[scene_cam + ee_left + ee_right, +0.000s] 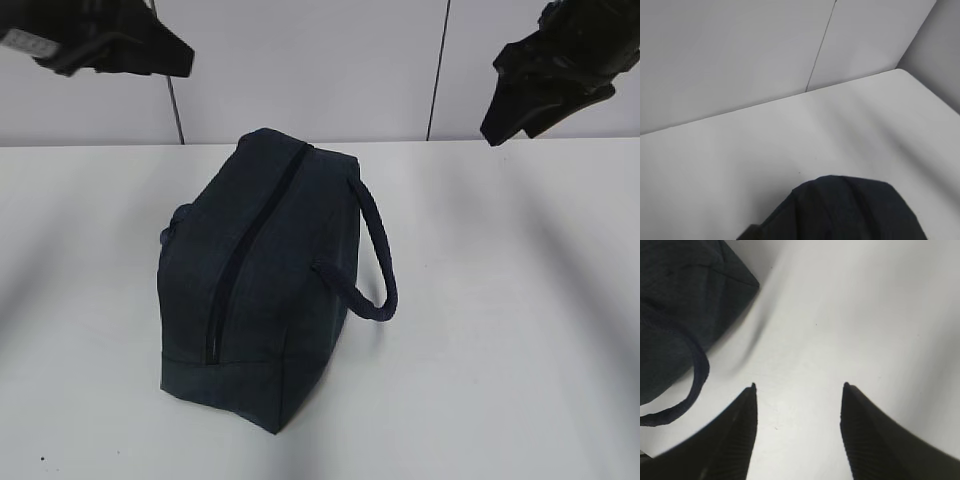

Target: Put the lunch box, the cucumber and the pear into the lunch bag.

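Observation:
The dark navy lunch bag point(260, 290) lies in the middle of the white table, and the zipper point(250, 250) along its top looks closed. One strap handle point(380, 270) loops out to its right. The lunch box, the cucumber and the pear are out of view. My left gripper point(150, 50) hangs high at the top left, away from the bag; its jaws show in the exterior view. The left wrist view holds only one end of the bag point(850, 210). My right gripper point(799, 386) is open over bare table, right of the bag point(680, 305), with nothing between its fingers. In the exterior view the right gripper point(530, 90) is raised at the top right.
The white table point(500, 350) spreads on all sides of the bag. A pale panelled wall point(320, 70) closes the far side. The table's far corner point(900, 71) shows in the left wrist view.

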